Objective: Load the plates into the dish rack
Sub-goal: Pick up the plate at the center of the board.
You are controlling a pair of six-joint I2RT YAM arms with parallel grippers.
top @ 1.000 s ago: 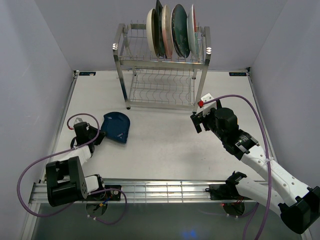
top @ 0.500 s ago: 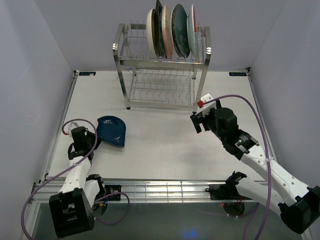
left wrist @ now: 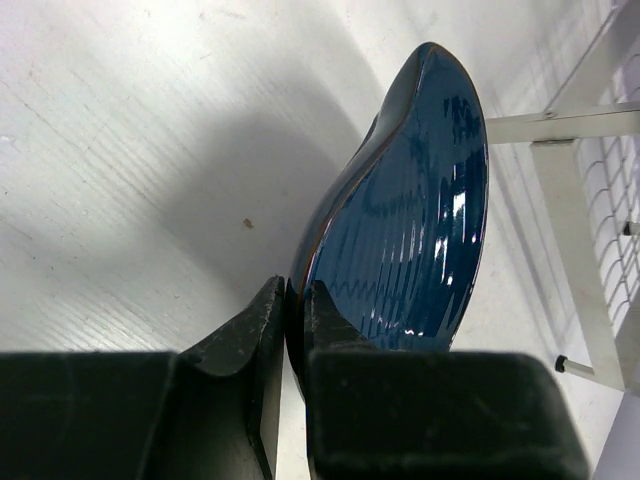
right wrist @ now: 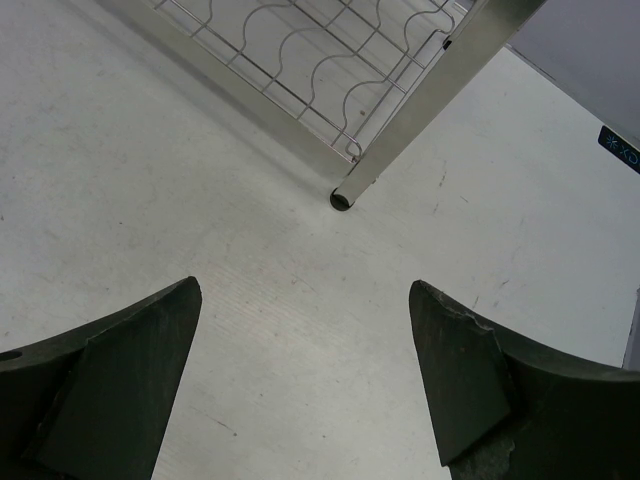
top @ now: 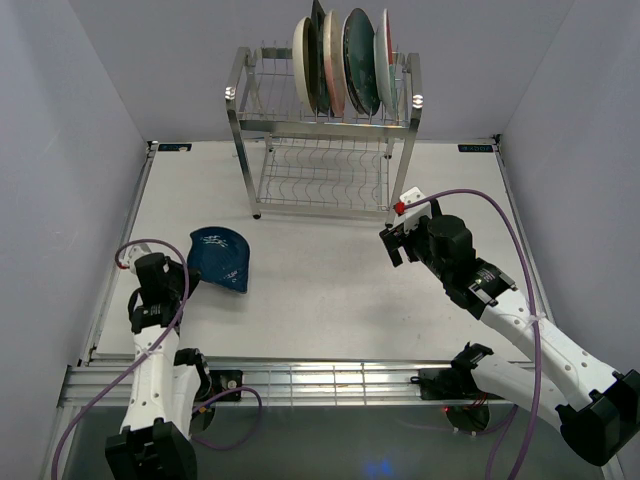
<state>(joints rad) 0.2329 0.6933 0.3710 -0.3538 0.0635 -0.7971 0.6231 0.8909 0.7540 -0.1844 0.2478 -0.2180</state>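
Note:
My left gripper [top: 186, 272] is shut on the near rim of a dark blue plate [top: 218, 258] at the left of the table. In the left wrist view the plate [left wrist: 410, 220] stands tilted on edge, its rim pinched between my fingertips [left wrist: 295, 300]. The steel dish rack [top: 245, 120] stands at the back, with several plates upright in its top tier: cream [top: 302, 65], pink-and-cream [top: 333, 62], dark teal [top: 360, 60] and a red-rimmed one [top: 384, 55]. My right gripper [top: 392, 240] is open and empty, near the rack's front right leg [right wrist: 420, 110].
The rack's lower tier [top: 325, 180] holds no plates. The rack's leg and wire shelf show at the right of the left wrist view [left wrist: 585, 260]. Grey walls close in the table on the left, back and right. A metal rail [top: 320, 375] runs along the near edge.
My left arm has swung toward the left and the near edge, carrying the dark blue plate a little left and tipping it up. The right arm has not moved.

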